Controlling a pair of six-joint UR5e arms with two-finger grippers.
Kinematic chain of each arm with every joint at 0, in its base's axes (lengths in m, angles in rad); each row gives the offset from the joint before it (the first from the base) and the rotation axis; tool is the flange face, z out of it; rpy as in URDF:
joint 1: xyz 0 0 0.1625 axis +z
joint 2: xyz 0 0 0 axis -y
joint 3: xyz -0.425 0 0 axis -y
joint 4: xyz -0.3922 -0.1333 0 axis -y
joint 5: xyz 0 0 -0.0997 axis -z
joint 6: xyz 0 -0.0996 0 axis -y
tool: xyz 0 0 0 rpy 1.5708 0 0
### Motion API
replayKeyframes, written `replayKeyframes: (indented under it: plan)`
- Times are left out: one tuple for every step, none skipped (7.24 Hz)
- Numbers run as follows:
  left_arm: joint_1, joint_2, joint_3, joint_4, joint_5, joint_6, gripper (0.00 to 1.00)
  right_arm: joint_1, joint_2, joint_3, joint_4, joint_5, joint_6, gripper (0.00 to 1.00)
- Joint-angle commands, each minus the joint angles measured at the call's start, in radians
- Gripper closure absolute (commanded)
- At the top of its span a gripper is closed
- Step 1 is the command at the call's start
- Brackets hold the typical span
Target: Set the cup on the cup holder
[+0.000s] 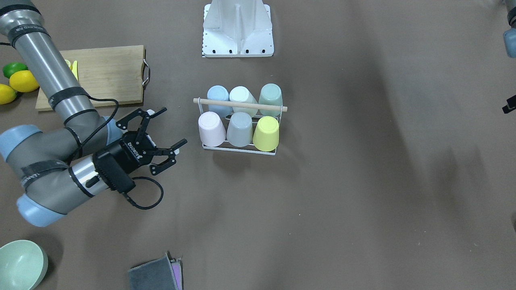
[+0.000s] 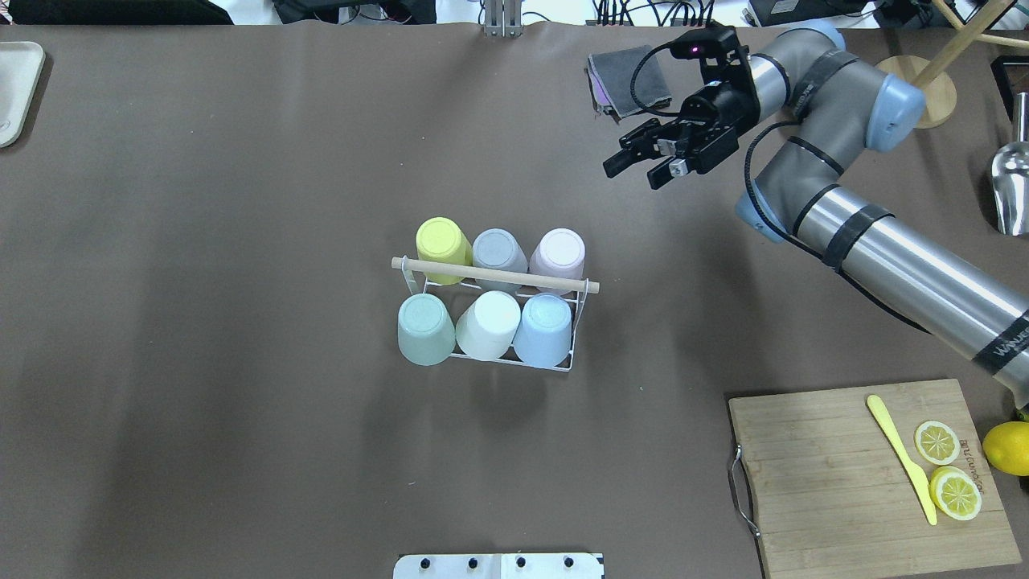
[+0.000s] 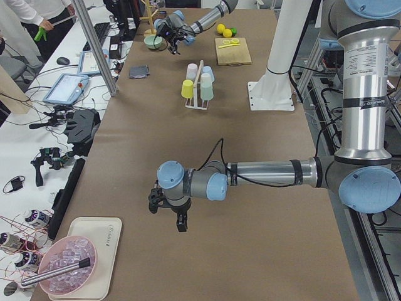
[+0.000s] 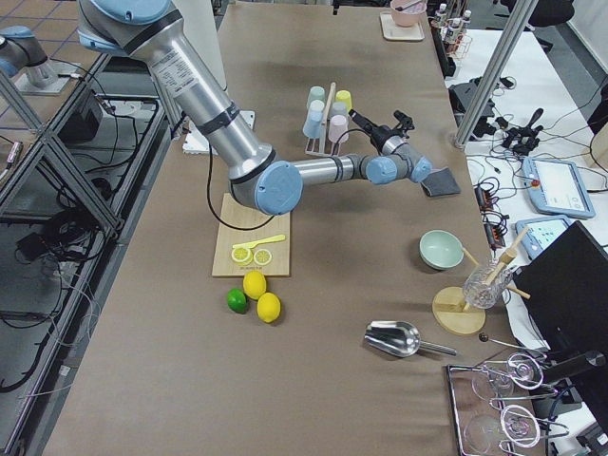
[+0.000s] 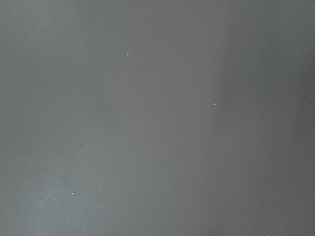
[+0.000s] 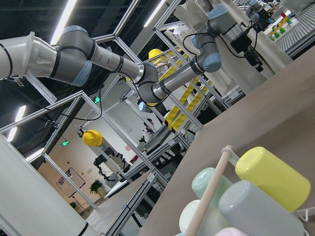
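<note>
The cup holder (image 2: 494, 274), a white wire rack with a wooden rod across its top, stands mid-table. Several upturned cups sit on it: yellow (image 2: 440, 241), grey (image 2: 498, 251) and pink (image 2: 559, 253) in the far row, green (image 2: 424, 326), white (image 2: 489, 322) and blue (image 2: 545, 328) in the near row. My right gripper (image 2: 635, 174) is open and empty, above the table to the right of the rack and beyond it; it also shows in the front view (image 1: 175, 125). My left gripper (image 3: 169, 213) hangs over bare table far from the rack; I cannot tell whether it is open.
A wooden cutting board (image 2: 868, 474) with lemon slices and a yellow knife lies at the near right. A folded grey cloth (image 2: 631, 80) lies behind my right gripper. A green bowl (image 1: 20, 264), whole lemons (image 1: 22, 80) and the robot base (image 1: 238, 30) are around.
</note>
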Motion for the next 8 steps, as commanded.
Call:
replayKeyframes:
  plan:
    - [-0.007,0.032,-0.006,-0.021,-0.030,0.000,0.02,0.064,-0.086,0.043,0.000,-0.016,0.015,0.05]
    - [-0.010,0.022,0.001,-0.019,-0.032,0.003,0.02,0.098,-0.130,0.069,-0.005,-0.016,0.017,0.05]
    - [-0.009,0.006,0.020,-0.021,-0.032,0.006,0.02,0.112,-0.170,0.114,-0.007,-0.017,0.039,0.05]
    - [-0.009,0.003,0.027,-0.021,-0.030,0.005,0.02,0.112,-0.235,0.154,-0.007,-0.019,0.043,0.05]
    - [-0.009,-0.007,0.026,-0.021,-0.030,0.011,0.03,0.123,-0.285,0.185,-0.005,-0.025,0.058,0.05]
    - [-0.009,-0.021,0.025,-0.016,-0.026,0.053,0.03,0.140,-0.347,0.234,-0.005,-0.036,0.104,0.05]
    - [-0.023,-0.024,0.028,-0.004,-0.020,0.116,0.03,0.157,-0.429,0.307,-0.005,-0.058,0.154,0.05]
    - [-0.039,-0.046,0.029,0.019,-0.021,0.140,0.03,0.161,-0.510,0.373,-0.007,-0.062,0.190,0.05]
